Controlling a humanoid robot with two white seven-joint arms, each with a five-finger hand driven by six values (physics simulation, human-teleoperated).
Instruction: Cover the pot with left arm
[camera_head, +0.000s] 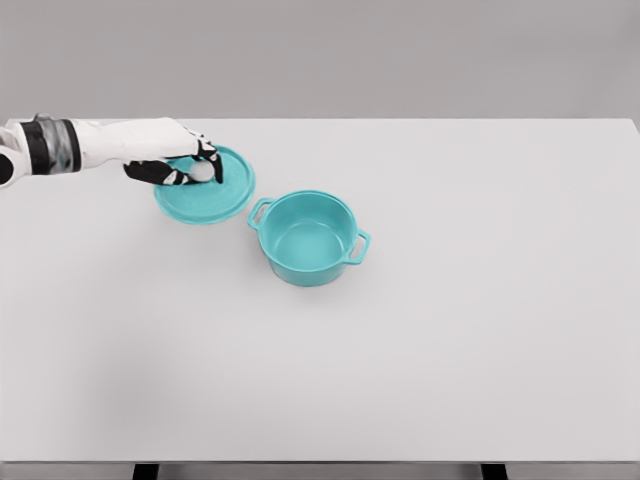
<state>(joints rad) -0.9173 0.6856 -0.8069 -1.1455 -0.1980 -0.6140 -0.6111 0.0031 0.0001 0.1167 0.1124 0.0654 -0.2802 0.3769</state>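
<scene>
Desk (480, 340): white, carries both task items; I see nothing else on it.
Pot (310, 238): teal, upright near the desk centre, mouth open, two side handles; interior empty as far as I can see.
Lid (205, 187): teal, lying flat on the desk just up and left of the pot, close to it but apart, so only a short carry is needed.
Left hand (178, 160): arm enters from the left edge and reaches over the lid.
Fingers (210, 160): curled around the white knob (203, 172) at lid centre; I judge a grasp in hand, lid not yet lifted.
Right arm: I have none in view.
</scene>
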